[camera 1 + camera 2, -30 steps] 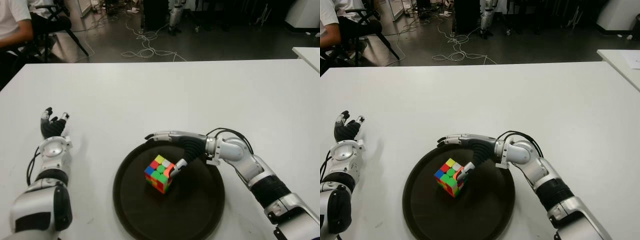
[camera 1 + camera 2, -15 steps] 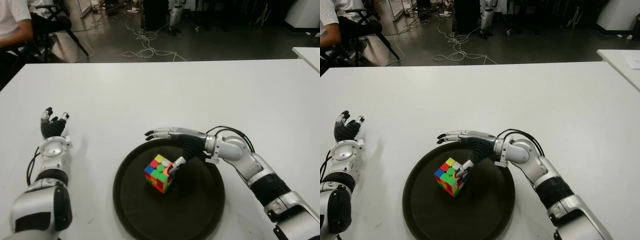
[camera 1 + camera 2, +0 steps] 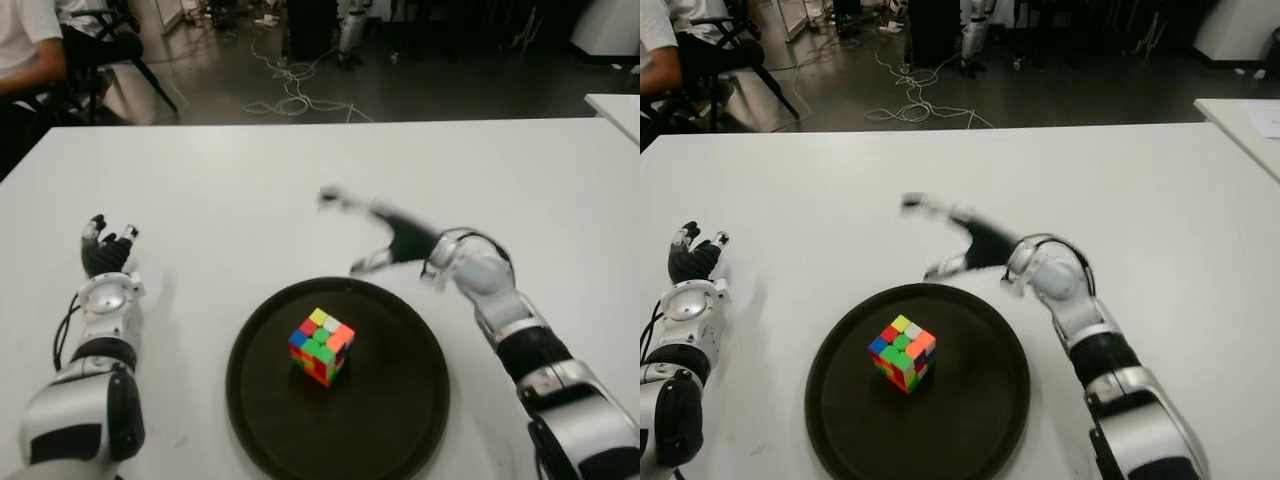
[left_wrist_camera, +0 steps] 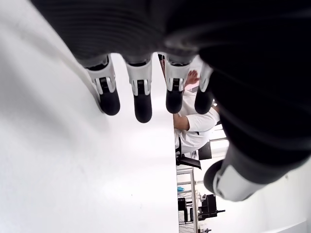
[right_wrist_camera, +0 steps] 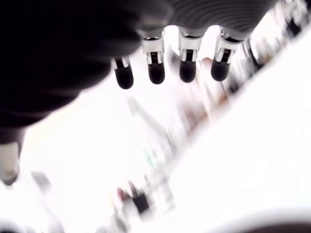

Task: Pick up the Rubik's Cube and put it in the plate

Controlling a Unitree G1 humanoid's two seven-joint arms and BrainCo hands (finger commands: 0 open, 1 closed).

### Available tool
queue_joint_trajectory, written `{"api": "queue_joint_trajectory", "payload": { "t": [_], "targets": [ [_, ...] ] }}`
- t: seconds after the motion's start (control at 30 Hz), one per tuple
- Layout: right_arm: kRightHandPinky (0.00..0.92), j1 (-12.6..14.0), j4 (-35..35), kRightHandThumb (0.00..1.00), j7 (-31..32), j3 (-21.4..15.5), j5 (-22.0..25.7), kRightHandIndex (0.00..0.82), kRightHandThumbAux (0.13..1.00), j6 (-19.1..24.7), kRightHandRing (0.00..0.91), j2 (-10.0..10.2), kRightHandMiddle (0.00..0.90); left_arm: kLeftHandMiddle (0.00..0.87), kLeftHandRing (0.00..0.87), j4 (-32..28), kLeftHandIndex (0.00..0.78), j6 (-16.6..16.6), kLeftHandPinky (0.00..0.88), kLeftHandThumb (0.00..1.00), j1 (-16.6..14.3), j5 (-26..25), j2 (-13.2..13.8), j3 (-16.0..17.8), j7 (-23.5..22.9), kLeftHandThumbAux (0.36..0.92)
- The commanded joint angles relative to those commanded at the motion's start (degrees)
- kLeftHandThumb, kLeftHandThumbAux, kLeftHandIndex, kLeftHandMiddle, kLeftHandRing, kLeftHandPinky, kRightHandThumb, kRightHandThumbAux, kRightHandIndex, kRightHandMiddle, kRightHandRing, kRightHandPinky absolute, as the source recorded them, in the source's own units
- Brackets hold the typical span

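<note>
The Rubik's Cube sits on one of its faces near the middle of the dark round plate, nothing touching it, so I judge the placing done; the plate holds the cube and nothing else, and it lies on the white table close in front of me; my right hand hangs just beyond the plate's far rim, clear of the cube, its fingers spread straight and holding nothing, which fits a hand with no more need of a grip; my left hand shows well to the left of the plate, fingers loosely extended and empty, idle because this job needs only one hand.
</note>
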Motion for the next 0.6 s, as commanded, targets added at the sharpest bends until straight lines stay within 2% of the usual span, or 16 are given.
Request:
{"api": "queue_joint_trajectory", "payload": {
  "t": [0.1,0.27,0.33,0.43,0.6],
  "targets": [
    [0.000,-2.28,5.17,0.000,-2.05,-1.83,-0.15,0.000,0.584,-0.13,0.000,-0.09,0.000,0.093,0.087,-0.02,0.042,0.01,0.079,0.000,-0.01,0.06,0.00,-0.04,0.07,0.721],
    [0.000,-2.96,7.17,0.000,-7.92,-4.01,-1.28,0.000,0.630,-0.30,0.000,-0.02,0.000,0.094,0.086,-0.03,0.042,0.14,0.077,0.000,-0.10,-0.09,-0.01,0.10,0.13,0.715],
    [0.000,-3.41,8.22,0.000,-9.63,-5.31,-0.82,0.000,0.647,-0.05,0.000,-0.53,0.000,0.094,0.086,-0.06,0.042,0.18,0.077,0.000,-0.13,-0.13,-0.03,0.12,0.15,0.716],
    [0.000,-3.55,9.43,0.000,-13.10,-7.28,-0.06,0.001,0.688,1.20,0.000,-0.11,0.000,0.090,0.084,-0.09,0.040,0.28,0.076,0.000,-0.11,-0.02,-0.06,0.01,0.28,0.717],
    [0.000,-4.67,13.38,0.000,-16.54,-9.81,0.41,0.000,0.661,3.77,0.000,-0.86,0.000,0.088,0.079,-0.12,0.039,0.32,0.069,0.000,-0.06,0.12,-0.06,-0.13,0.36,0.730]
  ]
}}
